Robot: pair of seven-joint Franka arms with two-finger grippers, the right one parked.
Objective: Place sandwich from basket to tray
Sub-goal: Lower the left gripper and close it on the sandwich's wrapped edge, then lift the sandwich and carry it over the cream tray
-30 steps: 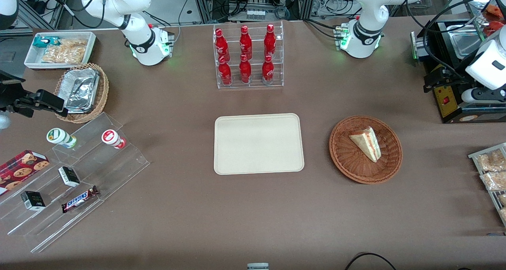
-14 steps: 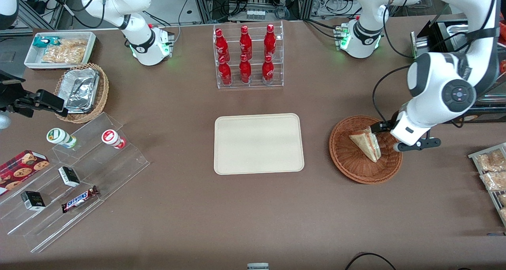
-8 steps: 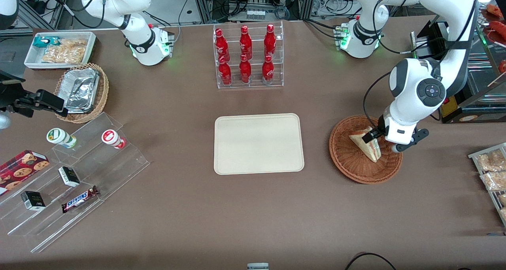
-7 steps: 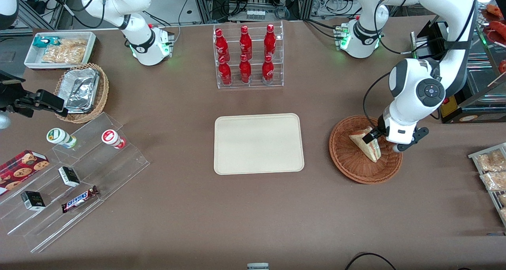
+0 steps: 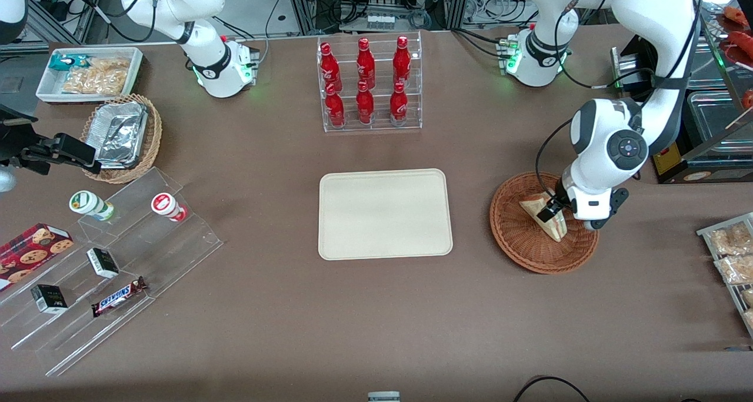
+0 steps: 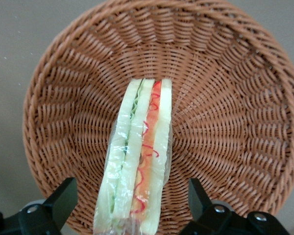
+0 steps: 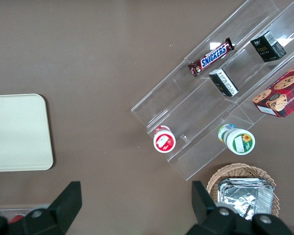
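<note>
Wicker basket (image 6: 225,73) slopes up at the rim, so watch that: if you close off-centre, one finger hits the weave and the sandwich (image 6: 137,161) tips or slides out. It's soft bread in clear wrap, so too hard a squeeze will crush it or skid on the film. Gripper (image 6: 130,205) is low over the basket, fingers (image 6: 63,198) spread wide, one on each side of the wedge, neither visibly touching it; nothing held. Sandwich stands on edge in the basket; tray (image 5: 385,213) sits well apart, toward the parked arm.

L arm swung in from table's edge; end effector (image 5: 556,212) now low over sandwich (image 5: 544,213) in basket (image 5: 517,237), fingers apart.
</note>
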